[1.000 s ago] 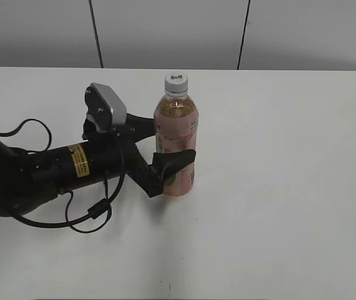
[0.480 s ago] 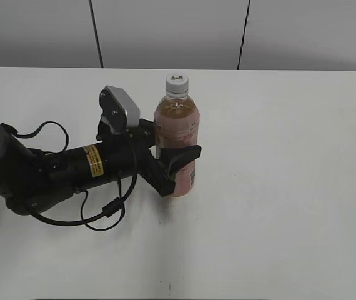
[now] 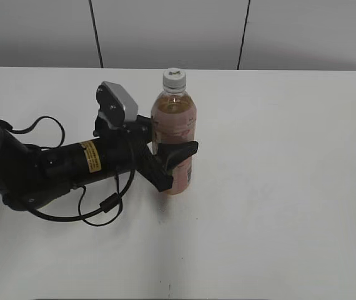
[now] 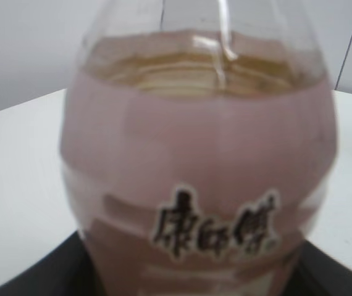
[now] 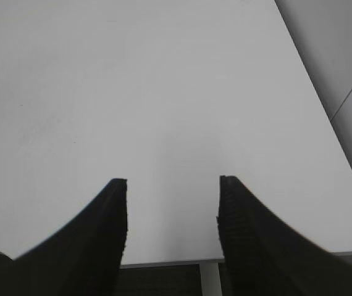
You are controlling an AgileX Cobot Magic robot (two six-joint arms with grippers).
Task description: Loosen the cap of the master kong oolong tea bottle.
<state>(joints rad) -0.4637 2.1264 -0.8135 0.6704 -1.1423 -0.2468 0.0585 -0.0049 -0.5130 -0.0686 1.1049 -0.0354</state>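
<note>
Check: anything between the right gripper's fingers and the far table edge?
Nothing. In the right wrist view the right gripper is open over bare white table; no bottle or cap appears there.

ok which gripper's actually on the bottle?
The left gripper: its jaws straddle the bottle at the label. The right gripper hangs open over bare table.

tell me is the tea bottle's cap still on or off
On: the white cap sits atop the upright bottle, which the left pincer clamps.
</note>
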